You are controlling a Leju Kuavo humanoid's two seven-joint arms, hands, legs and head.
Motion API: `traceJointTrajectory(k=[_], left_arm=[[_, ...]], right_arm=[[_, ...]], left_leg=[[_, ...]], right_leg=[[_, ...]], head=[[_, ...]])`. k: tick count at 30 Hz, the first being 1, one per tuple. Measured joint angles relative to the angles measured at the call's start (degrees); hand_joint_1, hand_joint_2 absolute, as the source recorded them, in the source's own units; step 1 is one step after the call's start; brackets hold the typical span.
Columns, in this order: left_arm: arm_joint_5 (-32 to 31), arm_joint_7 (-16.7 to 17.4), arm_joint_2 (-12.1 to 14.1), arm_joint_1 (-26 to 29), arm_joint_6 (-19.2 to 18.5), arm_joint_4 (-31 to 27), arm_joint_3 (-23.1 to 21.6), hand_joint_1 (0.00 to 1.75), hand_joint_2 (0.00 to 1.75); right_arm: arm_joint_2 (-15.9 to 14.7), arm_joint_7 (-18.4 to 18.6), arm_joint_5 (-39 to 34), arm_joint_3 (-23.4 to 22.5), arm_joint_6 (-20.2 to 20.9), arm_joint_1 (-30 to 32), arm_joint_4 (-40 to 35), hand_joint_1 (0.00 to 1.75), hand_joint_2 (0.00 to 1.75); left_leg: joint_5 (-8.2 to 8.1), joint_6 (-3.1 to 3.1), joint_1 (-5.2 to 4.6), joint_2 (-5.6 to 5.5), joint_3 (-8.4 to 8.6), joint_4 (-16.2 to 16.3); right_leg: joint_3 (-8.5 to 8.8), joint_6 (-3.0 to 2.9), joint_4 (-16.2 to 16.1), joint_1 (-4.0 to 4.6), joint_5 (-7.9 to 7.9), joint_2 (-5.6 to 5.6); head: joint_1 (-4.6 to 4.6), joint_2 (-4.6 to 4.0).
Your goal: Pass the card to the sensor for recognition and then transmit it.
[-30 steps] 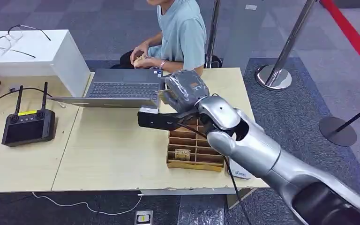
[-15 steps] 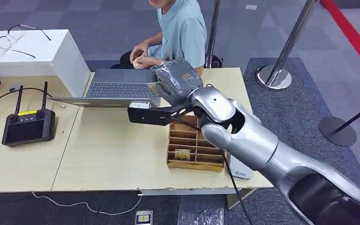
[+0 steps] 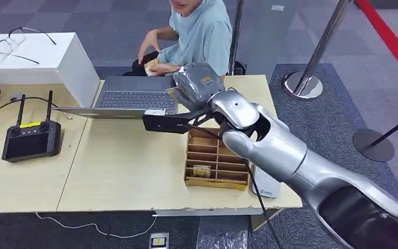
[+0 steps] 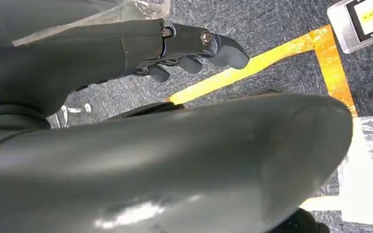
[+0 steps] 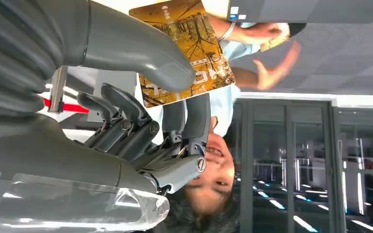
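right robot hand pinches card, raised over tabletop by laptop | left robot hand hangs empty, fingers loosely curled | risk: thin thumb pinch, card may slip if person's hand tugs

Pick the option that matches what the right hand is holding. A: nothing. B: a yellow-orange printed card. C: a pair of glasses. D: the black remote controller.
B: in the right wrist view the right hand pinches a yellow-orange card between its thumb and fingers.
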Motion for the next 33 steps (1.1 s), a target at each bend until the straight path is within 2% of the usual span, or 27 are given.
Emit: traceJointTrajectory(k=[15, 33], left_arm=[[0.3, 0.4, 0.3, 0.1, -0.6, 0.0, 0.0, 0.0, 0.0], [0.3, 0.5, 0.5, 0.1, -0.5, 0.0, 0.0, 0.0, 0.0]], right_arm=[[0.2, 1.2, 1.1, 0.5, 2.0, -1.4, 2.3, 1.75, 1.75], [0.0, 0.7, 1.1, 0.8, 2.0, -2.1, 4.1, 1.75, 1.75]], left_leg=[[0.0, 0.0, 0.0, 0.0, 0.0, 0.0], [0.0, 0.0, 0.0, 0.0, 0.0, 0.0]], right_leg=[[0.0, 0.0, 0.0, 0.0, 0.0, 0.0], [-0.01, 0.0, 0.0, 0.0, 0.0, 0.0]], head=[[0.0, 0.0], [0.0, 0.0]])
